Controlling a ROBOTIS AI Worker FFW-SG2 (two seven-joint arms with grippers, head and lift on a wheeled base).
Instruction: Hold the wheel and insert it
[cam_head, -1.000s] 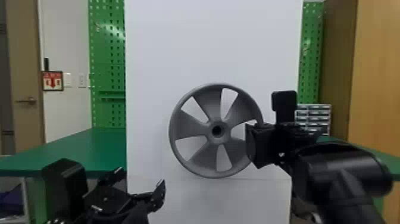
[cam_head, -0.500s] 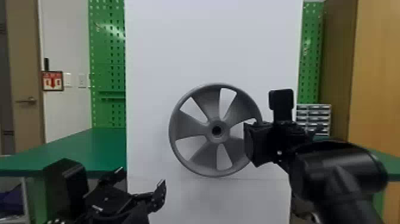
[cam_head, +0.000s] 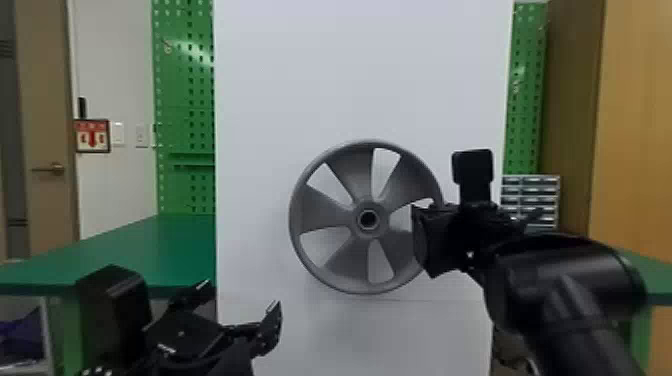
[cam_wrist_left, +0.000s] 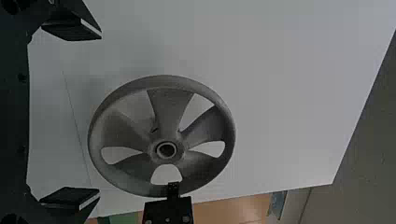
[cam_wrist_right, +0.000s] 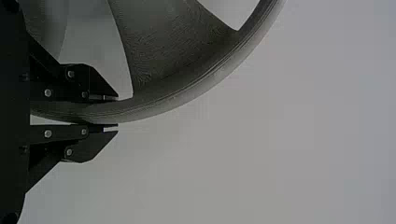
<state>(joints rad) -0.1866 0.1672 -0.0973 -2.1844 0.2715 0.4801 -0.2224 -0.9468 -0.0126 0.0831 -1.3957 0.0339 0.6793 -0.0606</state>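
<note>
Currently, the right gripper (cam_head: 425, 241), right of centre in the head view, pinches the wheel (cam_head: 324, 210) by its rim; the left gripper (cam_head: 239, 296) (jaws spread) sits lower left.

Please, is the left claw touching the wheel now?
Apart. In the head view, the white board shows between the left claw and the wheel.

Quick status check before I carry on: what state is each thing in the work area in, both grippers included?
Right gripper: closed on the wheel's rim, one finger on each side.
Left gripper: open, nothing between its fingers.
Wheel: upright, held at its rim, front face toward the head camera.
Hub hole: open at the front.
White panel: standing upright behind the wheel.
</note>
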